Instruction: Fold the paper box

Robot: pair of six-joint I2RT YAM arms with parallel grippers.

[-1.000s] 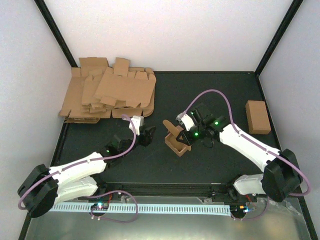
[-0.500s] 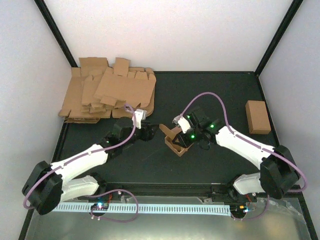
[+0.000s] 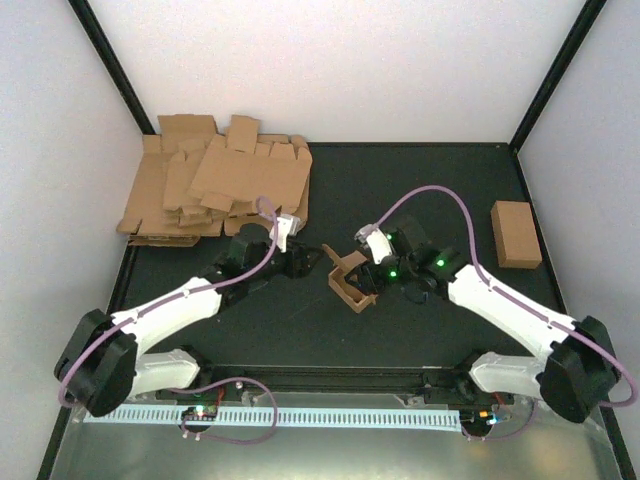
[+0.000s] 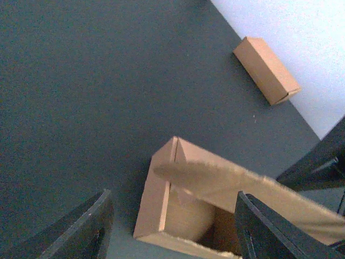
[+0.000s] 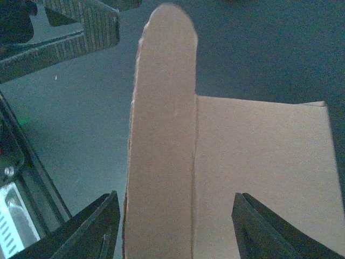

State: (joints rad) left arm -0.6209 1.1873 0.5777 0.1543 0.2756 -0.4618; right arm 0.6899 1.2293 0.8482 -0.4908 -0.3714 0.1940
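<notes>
Worktop [image 3: 420, 185] lies open at upper centre and bottom centre; paper box [image 3: 350, 282] stands mid-frame, blank heap [image 3: 215, 190] blocks upper left, cardboard brick [image 3: 516, 234] the right edge.

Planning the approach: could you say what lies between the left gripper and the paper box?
The box's raised flap between left gripper and paper box, in the top view.

The paper box [image 3: 349, 283] is plain, unprinted mid-brown cardboard. Seen close from the right wrist, it looks pinkish tan with a paler cut edge. The heap of flat blanks [image 3: 215, 185] is a lighter sandy tan. The closed carton [image 3: 516, 234] is a warm orange-brown. The table [image 3: 300, 325] is matt charcoal, almost black. The walls [image 3: 330, 70] are white, framed by black posts [image 3: 115, 75]. The left arm [image 3: 165, 315] and right arm [image 3: 505, 303] are white with black joints, small green lights and mauve cables [image 3: 432, 187]. A pale blue slotted strip [image 3: 330, 416] runs along the near edge.
</notes>
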